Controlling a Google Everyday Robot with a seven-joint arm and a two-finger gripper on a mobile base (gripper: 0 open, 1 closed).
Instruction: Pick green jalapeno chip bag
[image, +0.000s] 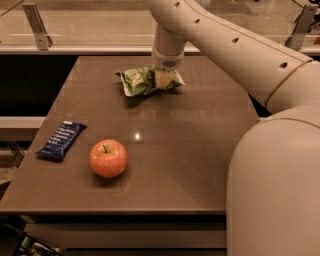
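Observation:
The green jalapeno chip bag (139, 81) is crinkled green with a white logo patch and lies at the far middle of the brown table (190, 150). My gripper (163, 79) comes straight down from the white arm onto the bag's right half. It is shut on the bag, with one tan finger (162, 80) showing against the front of it. The bag looks to be resting on the table or barely off it. The bag's right end sticks out past the finger.
A red apple (108, 158) sits at the near left of the table. A dark blue wrapped bar (61, 140) lies near the left edge. My arm's large white body (275, 190) fills the right side. A rail and glass panel (75, 30) run behind the table.

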